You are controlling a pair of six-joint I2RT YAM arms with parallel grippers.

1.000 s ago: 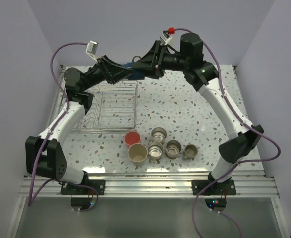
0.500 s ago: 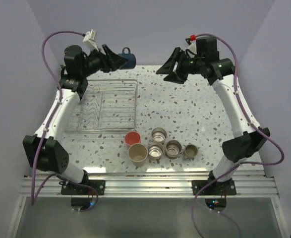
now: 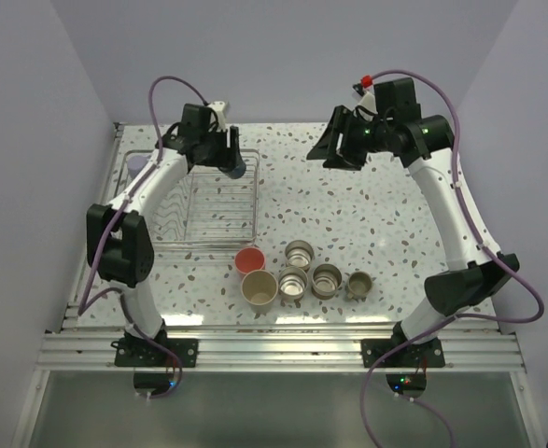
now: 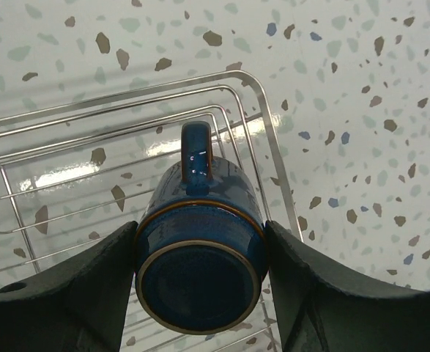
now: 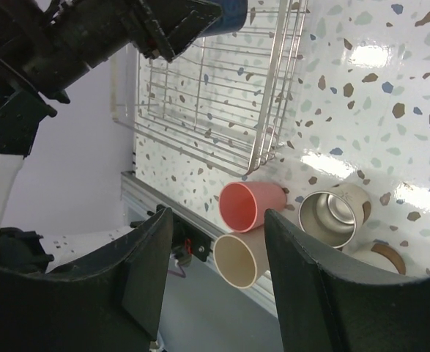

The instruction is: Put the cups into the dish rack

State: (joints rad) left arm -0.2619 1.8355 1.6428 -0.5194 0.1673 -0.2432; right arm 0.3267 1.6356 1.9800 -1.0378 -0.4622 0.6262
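**A:** Top external: six cups (image 3: pixel 293 283) are sitting bunched by the near edge, not yet loaded. Where's the mug going?

**B:** Left gripper (image 3: pixel 227 159) is clamping the dark blue mug (image 4: pixel 200 264) mouth-down over the far right corner of the dish rack (image 3: pixel 194 245). Probably so it drains.

**A:** And the other arm?

**B:** Right gripper (image 3: pixel 331 149) is hanging off to the right, fingers wide, carrying nothing. Likely parked out of the drop's way.

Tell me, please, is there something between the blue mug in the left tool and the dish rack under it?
Nothing visible does. The left tool holds the blue mug over the dish rack's far right corner; the wires under it look bare, though the rim runs close beside it.
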